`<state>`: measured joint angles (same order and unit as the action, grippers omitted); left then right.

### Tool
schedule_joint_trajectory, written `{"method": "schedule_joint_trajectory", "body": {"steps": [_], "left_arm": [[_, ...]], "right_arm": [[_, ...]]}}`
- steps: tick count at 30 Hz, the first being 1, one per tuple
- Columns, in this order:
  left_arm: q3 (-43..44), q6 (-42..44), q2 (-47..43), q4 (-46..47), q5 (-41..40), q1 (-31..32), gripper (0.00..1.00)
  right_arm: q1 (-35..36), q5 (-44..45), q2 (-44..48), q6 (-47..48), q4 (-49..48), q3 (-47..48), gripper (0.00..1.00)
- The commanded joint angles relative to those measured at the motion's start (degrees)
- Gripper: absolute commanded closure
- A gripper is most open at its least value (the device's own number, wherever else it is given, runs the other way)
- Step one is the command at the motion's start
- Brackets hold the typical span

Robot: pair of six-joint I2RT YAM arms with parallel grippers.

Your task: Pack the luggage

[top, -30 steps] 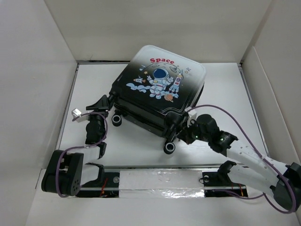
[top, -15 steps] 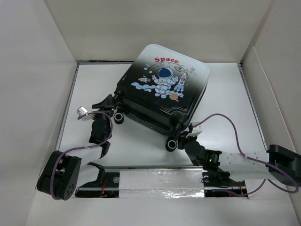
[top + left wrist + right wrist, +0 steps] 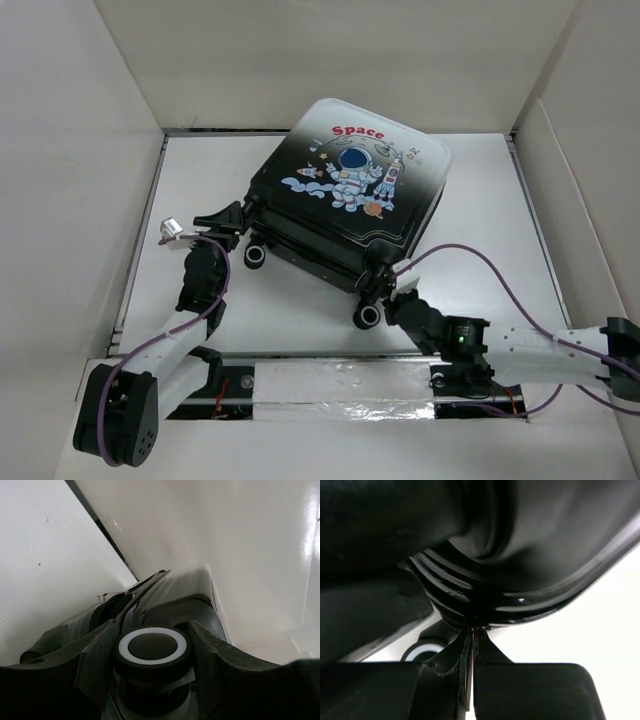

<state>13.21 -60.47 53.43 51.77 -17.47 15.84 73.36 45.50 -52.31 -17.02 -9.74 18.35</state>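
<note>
Red "Space" (image 3: pixel 357 132) above a cartoon astronaut (image 3: pixel 350 172) on the luggage (image 3: pixel 300 215) lid. Luggage lies flat, closed and skewed, mid-bench, with its far corner by the back edge. Bare bench (image 3: pixel 190 170) runs along the left and right edges, less at the front. Left gripper (image 3: pixel 232 218) at the luggage's left corner, fingers (image 3: pixel 97 655) half spread, flanking a wheel (image 3: pixel 152 647) (clamped or only touching: cannot tell). Right gripper (image 3: pixel 392 298) clenched, tips against the luggage's near rim, just beside the near wheel (image 3: pixel 367 317).
</note>
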Motion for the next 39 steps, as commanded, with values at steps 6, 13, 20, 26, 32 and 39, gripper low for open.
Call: {"method": "schedule_joint_trajectory", "body": {"steps": [6, 13, 20, 26, 32, 39], "left_arm": [[5.2, -4.2, -4.2, 5.6, 32.9, 5.2, 1.0], [10.7, -5.5, -8.2, 1.4, 35.7, 5.2, 1.0], [5.4, -4.3, -10.7, -4.7, 35.2, 5.2, 1.0], [-0.3, 1.3, -13.4, -15.2, 31.7, 5.2, 0.6], [6.3, 15.5, -27.6, -38.3, 18.8, 7.1, 0.23], [4.4, 18.7, -30.6, -34.1, 33.7, 7.7, 0.78]], "right_arm": [[3.9, -26.5, 10.1, -2.9, -0.1, 19.1, 1.0], [-0.1, -25.5, 15.7, -1.9, 9.2, 20.2, 1.0], [-4.1, -31.8, 13.9, -5.0, 0.5, 12.2, 1.0], [-4.6, -28.7, 9.3, -6.0, -4.4, 9.3, 1.0], [-9.5, -29.5, 9.0, -5.1, -4.6, 8.2, 1.0], [-23.7, -43.4, 8.7, -2.1, -4.6, 9.2, 1.0]]}}
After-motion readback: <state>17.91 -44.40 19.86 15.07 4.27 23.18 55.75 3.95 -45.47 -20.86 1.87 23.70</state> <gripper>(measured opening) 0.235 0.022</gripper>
